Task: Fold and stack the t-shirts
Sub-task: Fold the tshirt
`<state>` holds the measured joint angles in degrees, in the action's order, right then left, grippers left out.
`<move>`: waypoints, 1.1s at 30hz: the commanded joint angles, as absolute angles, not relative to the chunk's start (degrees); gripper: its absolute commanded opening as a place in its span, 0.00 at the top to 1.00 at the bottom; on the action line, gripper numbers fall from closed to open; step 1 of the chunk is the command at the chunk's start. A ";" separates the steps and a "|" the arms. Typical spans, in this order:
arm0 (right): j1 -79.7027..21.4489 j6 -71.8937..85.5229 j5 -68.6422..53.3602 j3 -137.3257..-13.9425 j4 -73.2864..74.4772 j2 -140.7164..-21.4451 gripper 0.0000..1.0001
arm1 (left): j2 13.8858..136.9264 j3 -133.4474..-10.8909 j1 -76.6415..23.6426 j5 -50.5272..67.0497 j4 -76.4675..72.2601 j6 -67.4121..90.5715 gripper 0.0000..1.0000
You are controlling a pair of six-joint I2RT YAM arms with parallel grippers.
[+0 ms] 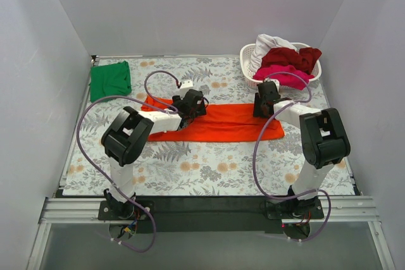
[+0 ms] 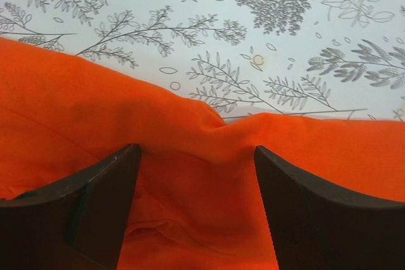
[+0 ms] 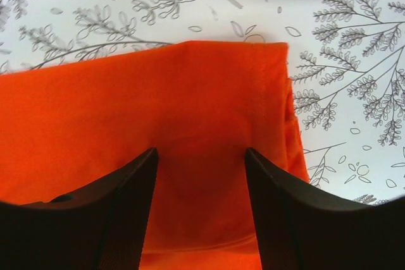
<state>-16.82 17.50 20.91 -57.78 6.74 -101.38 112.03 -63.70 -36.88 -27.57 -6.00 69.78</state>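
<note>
The bright orange-red t-shirt [image 1: 221,122] lies folded into a long band across the middle of the table. My left gripper [image 1: 193,102] is open over its left part; in the left wrist view [image 2: 197,150] the fingers rest on the orange cloth [image 2: 190,188] near its far edge. My right gripper [image 1: 264,100] is open over the shirt's right end; in the right wrist view [image 3: 201,151] the fingers press on the orange cloth [image 3: 158,105] near its hemmed corner. A folded green t-shirt [image 1: 110,79] lies at the far left. Dark red, magenta and white shirts sit in the basket.
A white lattice basket [image 1: 248,67] stands at the far right corner, holding a dark red shirt [image 1: 291,58], a magenta one [image 1: 288,76] and a white one [image 1: 269,45]. White walls enclose the floral tablecloth [image 1: 209,169] on three sides.
</note>
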 commanded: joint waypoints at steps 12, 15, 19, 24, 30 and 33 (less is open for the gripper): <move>-29.26 11.25 9.94 -61.69 6.07 -88.42 0.40 | 89.30 -58.98 -34.74 -32.69 -0.54 67.41 0.25; -32.25 11.16 6.86 -64.59 5.28 -90.26 0.40 | 88.77 -56.44 -27.00 -27.17 2.63 70.57 0.25; -36.64 10.02 3.96 -68.90 3.00 -95.34 0.40 | 89.64 -54.23 -20.66 -27.16 1.84 70.49 0.25; -40.60 8.26 -1.56 -78.82 0.71 -105.17 0.40 | 89.91 -53.18 -15.04 -24.09 1.59 71.28 0.25; -44.29 5.81 -4.65 -91.03 0.53 -117.48 0.43 | 87.81 -50.28 -10.38 -21.36 1.15 71.54 0.25; -45.44 5.19 -5.80 -94.65 0.53 -122.06 0.45 | 86.40 -48.61 -8.35 -19.25 0.36 71.89 0.25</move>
<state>-44.64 7.14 -2.98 -90.28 2.39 -118.98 90.06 -50.13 -10.26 -21.71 1.15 71.35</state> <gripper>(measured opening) 0.560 0.754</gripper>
